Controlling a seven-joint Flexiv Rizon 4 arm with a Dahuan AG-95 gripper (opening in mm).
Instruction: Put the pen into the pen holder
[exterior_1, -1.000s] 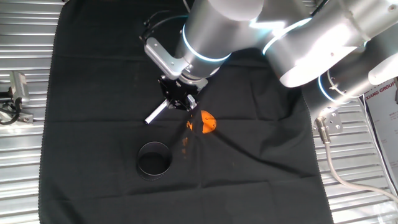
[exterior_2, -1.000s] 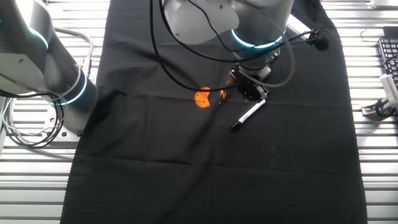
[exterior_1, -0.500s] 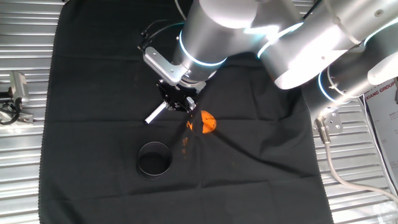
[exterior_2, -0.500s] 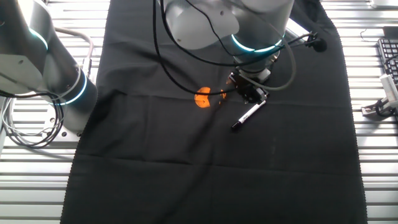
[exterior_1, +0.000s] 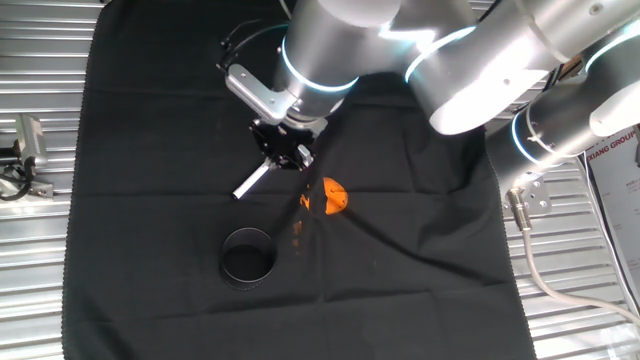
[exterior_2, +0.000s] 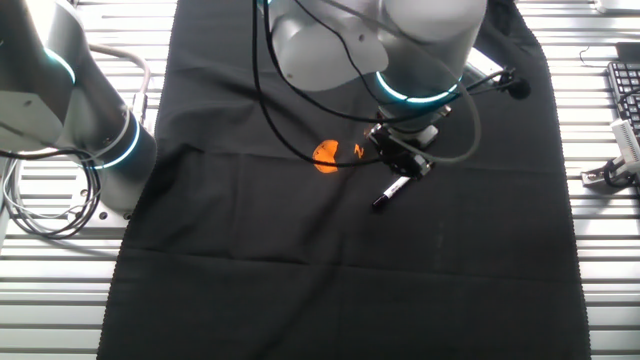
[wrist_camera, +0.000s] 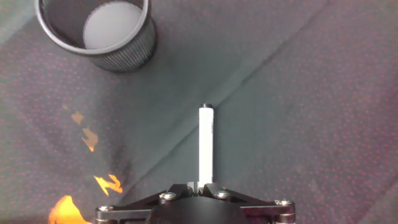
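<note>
In one fixed view the gripper (exterior_1: 283, 159) gripped the pen (exterior_1: 252, 181), jaws shut on its end; the pen holder (exterior_1: 247, 257) stood below them. The other fixed view showed the same grip. In hand view the pen pointed forward from the jaws

The flat black cloth (exterior_1: 150, 120) looks matt and woven, with soft creases. The round black pen holder (wrist_camera: 99, 34) has a wire mesh wall and a thin shiny metal rim. The thin white pen (wrist_camera: 206, 146) looks like smooth plastic. The big silver robot arm (exterior_1: 420, 45) is glossy. The ribbed grey table (exterior_1: 40, 290) looks like metal.
</note>
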